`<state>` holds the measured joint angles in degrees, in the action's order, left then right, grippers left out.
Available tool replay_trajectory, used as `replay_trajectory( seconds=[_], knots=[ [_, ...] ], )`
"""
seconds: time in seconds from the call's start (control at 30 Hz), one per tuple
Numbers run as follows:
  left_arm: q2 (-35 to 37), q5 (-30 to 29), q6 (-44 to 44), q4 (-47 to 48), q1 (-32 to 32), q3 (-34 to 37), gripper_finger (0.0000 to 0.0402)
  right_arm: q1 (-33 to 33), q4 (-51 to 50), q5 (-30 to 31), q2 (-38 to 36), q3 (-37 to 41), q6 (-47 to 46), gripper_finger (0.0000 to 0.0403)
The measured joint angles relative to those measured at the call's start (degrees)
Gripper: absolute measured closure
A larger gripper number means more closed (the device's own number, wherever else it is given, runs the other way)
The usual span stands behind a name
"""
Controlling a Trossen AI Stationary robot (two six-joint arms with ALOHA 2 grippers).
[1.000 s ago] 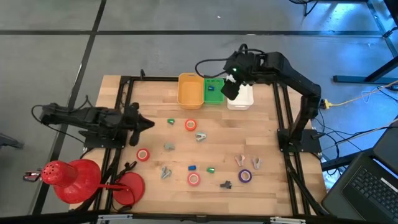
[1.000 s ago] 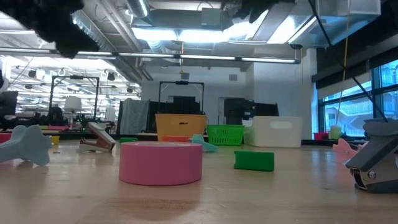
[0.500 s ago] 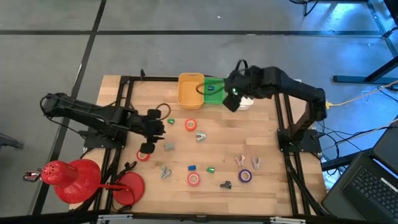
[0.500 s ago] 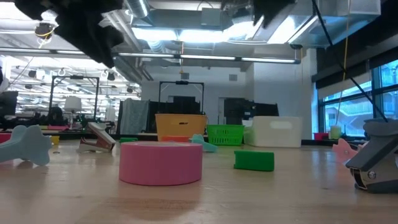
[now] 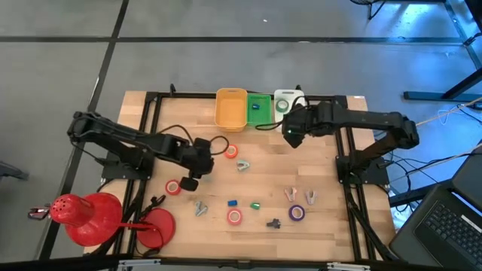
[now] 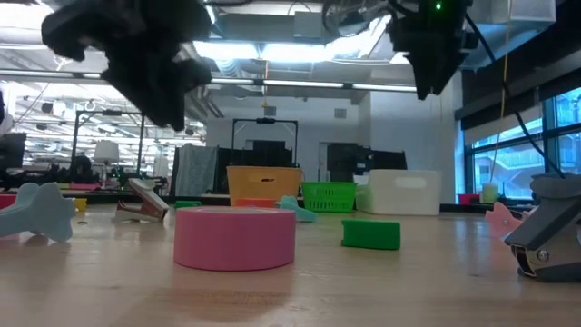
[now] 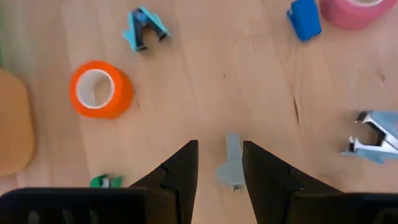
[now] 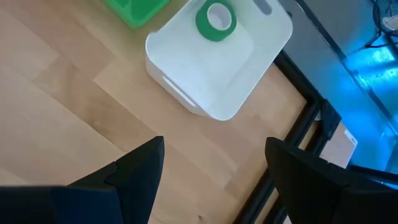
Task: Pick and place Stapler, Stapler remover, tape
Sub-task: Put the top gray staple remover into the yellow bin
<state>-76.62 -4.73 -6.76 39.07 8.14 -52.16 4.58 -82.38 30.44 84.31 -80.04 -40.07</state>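
My left gripper is open and points down over a grey stapler remover. The remover lies flat on the table between the two fingers; I cannot tell whether a finger touches it. In the high view the gripper hides it. My right gripper is wide open and empty above bare wood, just near of the white bin. A green tape roll lies in that bin. An orange-red tape roll and a light blue remover lie close to the left gripper.
A yellow bin and a green bin stand at the far edge. Tape rolls, several staple removers and small blue and green pieces lie scattered on the near half.
My left gripper has travelled from the table's left side toward its right and near edges, and now stands over the grey remover. My right gripper has drawn back from above the white bin toward the near edge, and the green roll now shows in the bin.
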Motion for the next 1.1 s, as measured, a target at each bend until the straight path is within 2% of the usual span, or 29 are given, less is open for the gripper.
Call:
replay_trajectory(
  seconds=[0.23, 1.1],
  knots=[
    [-5.69, 3.15, 0.58, -2.2, 0.02, -0.02, 0.0286, 0.06, 5.29, -0.42, -0.02, 3.49, 0.81, 0.0122],
    [-18.61, 2.93, 4.17, -5.04, -0.02, -0.01, 0.0291, 2.81, 10.22, 0.0, -0.02, 3.49, 8.3, 0.0122]
  ],
)
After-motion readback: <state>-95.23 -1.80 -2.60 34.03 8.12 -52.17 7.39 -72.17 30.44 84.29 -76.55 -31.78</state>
